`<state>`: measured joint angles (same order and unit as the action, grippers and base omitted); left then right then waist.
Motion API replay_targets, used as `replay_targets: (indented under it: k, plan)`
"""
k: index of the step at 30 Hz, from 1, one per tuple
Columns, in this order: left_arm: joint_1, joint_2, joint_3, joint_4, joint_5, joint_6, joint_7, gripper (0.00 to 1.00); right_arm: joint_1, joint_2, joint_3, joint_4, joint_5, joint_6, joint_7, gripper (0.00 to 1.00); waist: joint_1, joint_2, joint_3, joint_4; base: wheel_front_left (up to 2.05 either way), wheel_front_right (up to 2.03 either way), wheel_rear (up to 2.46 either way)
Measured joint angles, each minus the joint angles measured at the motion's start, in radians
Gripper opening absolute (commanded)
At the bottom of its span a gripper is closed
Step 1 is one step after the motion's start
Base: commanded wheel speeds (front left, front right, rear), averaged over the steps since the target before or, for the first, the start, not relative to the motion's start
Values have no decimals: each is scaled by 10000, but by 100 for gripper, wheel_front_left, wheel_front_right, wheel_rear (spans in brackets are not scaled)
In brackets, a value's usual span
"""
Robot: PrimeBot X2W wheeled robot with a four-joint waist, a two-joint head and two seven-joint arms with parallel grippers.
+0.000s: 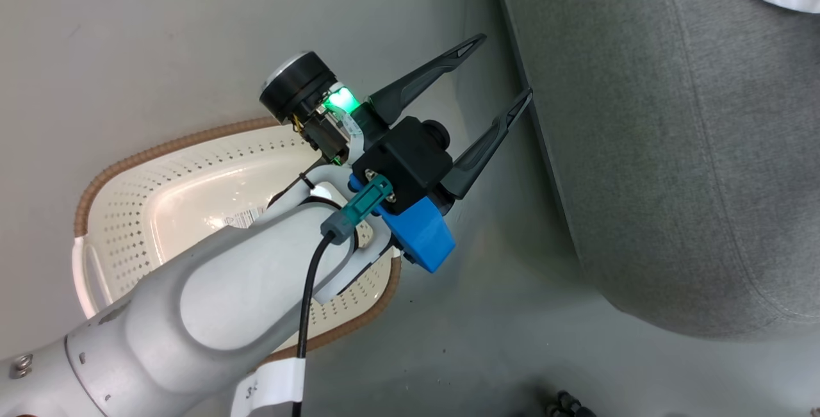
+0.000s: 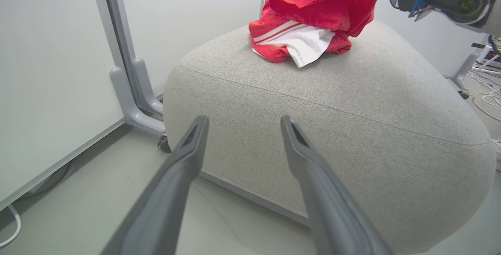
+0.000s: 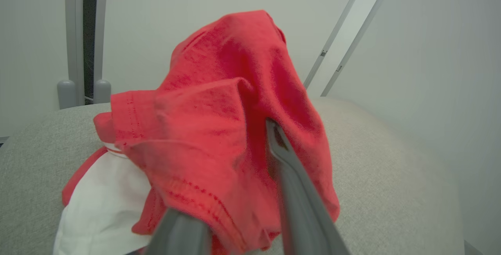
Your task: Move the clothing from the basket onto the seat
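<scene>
The grey floor supports the basket and, near it, the seat. The lower folds of the clothing rest on the seat's top surface.

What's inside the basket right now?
Inside the oval cream-white perforated plastic basket I see bare plastic and a small printed label, nothing else. The left arm's pale forearm covers much of its right side, so that stretch cannot be checked.

Nothing fully legible. Sticker on the basket floor: print too small. White tape tag round the arm cable: partial marks, maybe "3", cut off.
</scene>
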<state>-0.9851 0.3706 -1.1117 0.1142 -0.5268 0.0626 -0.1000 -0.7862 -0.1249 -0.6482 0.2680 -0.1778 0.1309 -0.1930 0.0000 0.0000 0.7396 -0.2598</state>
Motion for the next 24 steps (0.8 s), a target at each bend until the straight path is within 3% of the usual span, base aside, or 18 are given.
replay_targets:
  k: [4,8,16,24]
  plan:
    - [115,-69,4,117,-104,65,-192,100,782,-46,186,-240,94,0,144,100,0,0,-360,-12,0,0,0]
    - [503,-144,52,382,-322,117,-633,100,1690,-1012,861,943,715,0,-307,100,0,0,-1009,-76,0,0,0]
    - [1337,-213,522,734,-796,445,-1329,100,2515,-1707,2084,1662,1737,-2,-673,100,-1,0,-2213,-107,0,0,0]
    - [2693,-278,2199,568,-798,1057,-1616,100,3764,-1613,3300,84,2500,-2,-694,100,-1,0,-3534,233,0,0,0]
